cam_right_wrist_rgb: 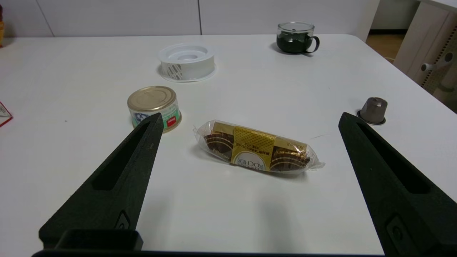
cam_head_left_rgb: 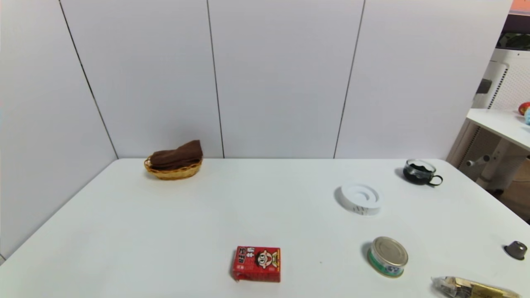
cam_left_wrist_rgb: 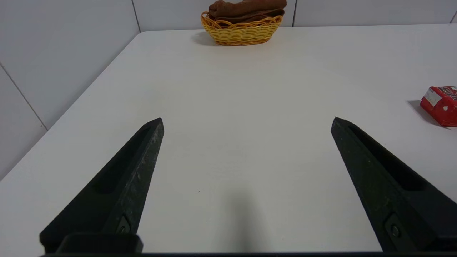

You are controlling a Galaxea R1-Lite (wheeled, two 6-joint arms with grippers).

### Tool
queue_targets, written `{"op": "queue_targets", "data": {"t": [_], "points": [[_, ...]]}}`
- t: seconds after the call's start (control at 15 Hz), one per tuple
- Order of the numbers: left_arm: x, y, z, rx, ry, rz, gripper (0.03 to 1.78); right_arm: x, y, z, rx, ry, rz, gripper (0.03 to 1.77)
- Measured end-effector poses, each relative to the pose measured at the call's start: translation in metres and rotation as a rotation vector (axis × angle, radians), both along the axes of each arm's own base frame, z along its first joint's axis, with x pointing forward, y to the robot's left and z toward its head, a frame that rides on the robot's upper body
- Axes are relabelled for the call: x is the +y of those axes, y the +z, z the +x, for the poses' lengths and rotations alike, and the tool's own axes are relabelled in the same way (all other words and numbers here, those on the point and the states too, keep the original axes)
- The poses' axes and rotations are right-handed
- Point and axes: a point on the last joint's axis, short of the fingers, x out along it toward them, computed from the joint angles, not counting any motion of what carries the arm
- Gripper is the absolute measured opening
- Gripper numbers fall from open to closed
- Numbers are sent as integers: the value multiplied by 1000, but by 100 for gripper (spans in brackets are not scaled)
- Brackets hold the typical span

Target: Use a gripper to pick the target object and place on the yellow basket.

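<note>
The dark brown folded towel (cam_head_left_rgb: 177, 156) lies in the yellow wicker basket (cam_head_left_rgb: 173, 171) at the table's far left, by the wall. The left wrist view shows the same towel (cam_left_wrist_rgb: 247, 8) heaped in the basket (cam_left_wrist_rgb: 241, 31), far ahead of my left gripper (cam_left_wrist_rgb: 247, 120). That gripper is open over bare table with nothing between its fingers. My right gripper (cam_right_wrist_rgb: 250, 117) is open too, low over the table's near right, with a wrapped chocolate pack (cam_right_wrist_rgb: 255, 147) lying between and beyond its fingers. Neither arm shows in the head view.
A red carton (cam_head_left_rgb: 256, 264) with a cartoon face lies near the front middle. On the right are a white ring dish (cam_head_left_rgb: 360, 198), a tin can (cam_head_left_rgb: 387, 256), a glass cup in a dark holder (cam_head_left_rgb: 420, 171), a small grey capsule (cam_head_left_rgb: 516, 249) and the chocolate pack (cam_head_left_rgb: 472, 287).
</note>
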Motion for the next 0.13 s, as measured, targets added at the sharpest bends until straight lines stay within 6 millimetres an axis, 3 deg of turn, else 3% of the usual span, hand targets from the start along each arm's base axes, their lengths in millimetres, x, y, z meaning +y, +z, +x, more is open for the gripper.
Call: {"op": "queue_targets", "data": {"t": [0.13], "points": [[0, 0, 0, 0, 0, 0, 169, 0, 0, 0, 0, 0, 0, 169]]}}
